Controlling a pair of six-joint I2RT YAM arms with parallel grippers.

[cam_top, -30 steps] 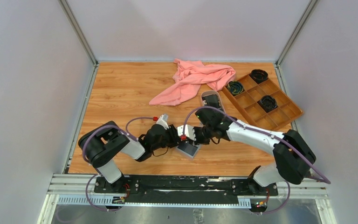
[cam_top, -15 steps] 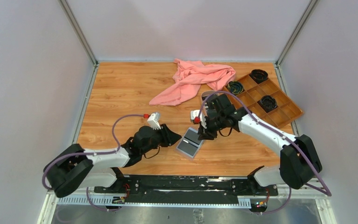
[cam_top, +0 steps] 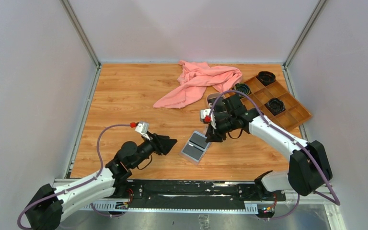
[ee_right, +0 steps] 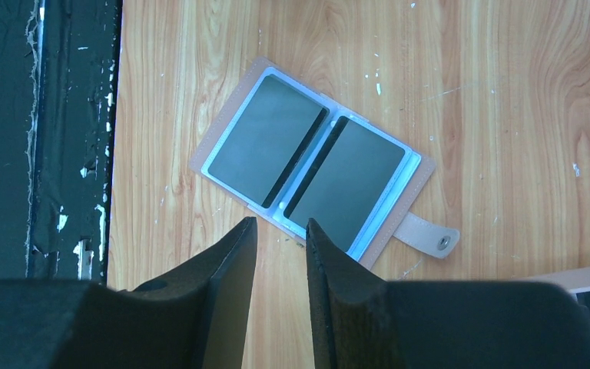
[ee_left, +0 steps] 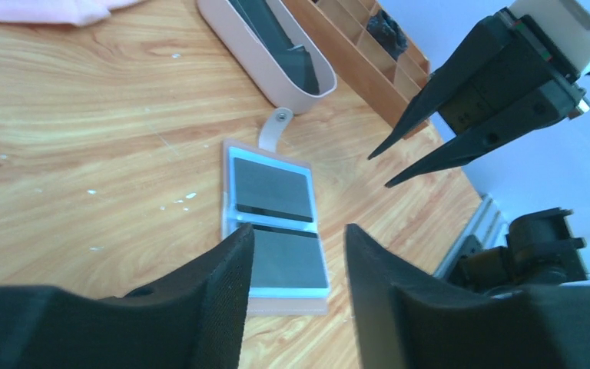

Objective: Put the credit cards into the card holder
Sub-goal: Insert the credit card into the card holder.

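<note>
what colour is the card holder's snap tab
Pinkish-tan snap tab, clearest in the right wrist view.

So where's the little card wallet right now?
In the top view the card holder lies open on the wooden table, near the front middle, between the left gripper and the right gripper.

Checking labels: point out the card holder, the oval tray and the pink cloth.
card holder (ee_right: 311, 165): right wrist view, on the centre fold between its two sleeves.
oval tray (ee_left: 301, 102): left wrist view, on its near end wall.
pink cloth (cam_top: 196, 81): top view, on its bunched middle.
</note>
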